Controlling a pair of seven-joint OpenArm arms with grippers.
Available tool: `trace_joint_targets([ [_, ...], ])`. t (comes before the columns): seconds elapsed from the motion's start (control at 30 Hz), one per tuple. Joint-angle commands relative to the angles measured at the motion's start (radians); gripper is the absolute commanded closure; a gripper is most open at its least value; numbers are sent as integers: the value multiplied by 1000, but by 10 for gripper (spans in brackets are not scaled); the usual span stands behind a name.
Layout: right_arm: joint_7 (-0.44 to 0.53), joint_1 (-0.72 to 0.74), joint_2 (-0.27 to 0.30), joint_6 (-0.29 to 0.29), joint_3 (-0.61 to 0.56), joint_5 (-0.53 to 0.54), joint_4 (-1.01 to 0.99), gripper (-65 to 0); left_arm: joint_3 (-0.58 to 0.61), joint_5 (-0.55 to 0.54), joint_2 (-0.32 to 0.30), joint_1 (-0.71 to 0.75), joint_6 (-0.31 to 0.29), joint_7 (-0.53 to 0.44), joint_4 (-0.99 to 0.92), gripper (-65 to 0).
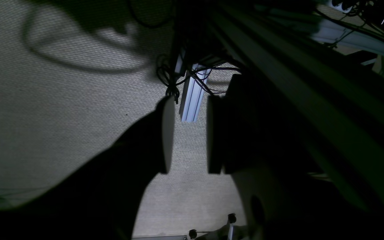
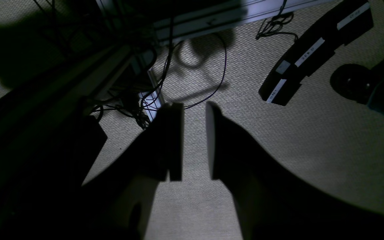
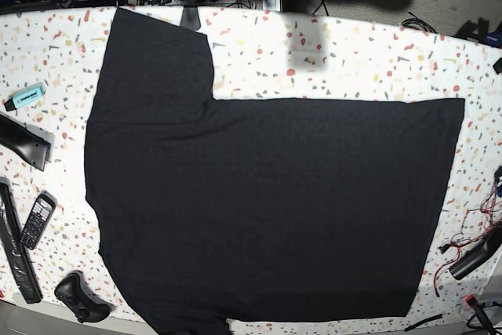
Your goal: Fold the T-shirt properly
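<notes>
- On the speckled white table (image 3: pixel 353 60) lies one big black cloth T-shirt (image 3: pixel 274 202), spread flat.
- Two grippers, left (image 1: pixel 187 133) and right (image 2: pixel 194 140), each gape a little, holding nothing.

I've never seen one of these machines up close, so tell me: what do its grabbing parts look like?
Each end effector is a pair of flat, paddle-like fingers on a dark body. The left end effector has pale inner finger faces; so does the right end effector. Both look mostly black in the dim light. No markings are readable on them.
</notes>
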Motion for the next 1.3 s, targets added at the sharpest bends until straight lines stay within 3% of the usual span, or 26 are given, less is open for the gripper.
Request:
trace_joint_targets([
  [0.0, 6, -3, 5, 6, 0, 2, 3, -121, 0, 2, -2, 3, -8, 6, 5, -163],
  [0.47, -2, -3, 6, 11, 0, -5, 3, -120, 0, -1, -2, 6, -8, 15, 26, -155],
  [0.63, -29, -13, 13, 103, 0, -5, 6, -120, 0, -2, -2, 21, -8, 66, 76, -155],
  [0.83, -29, -79, 23, 108, 0, -5, 104, -121, 1, -65, -2, 91, -17, 66, 184, -155],
  [1.0, -36, -165, 51, 108, -10, -2, 216, -121, 48, -65, -21, 160, -48, 66, 280, -155],
  [1.27, -47, -365, 154, 107, -118, -2, 474, -121, 218, -129, -124, 296, -44, 100, 482, -155],
])
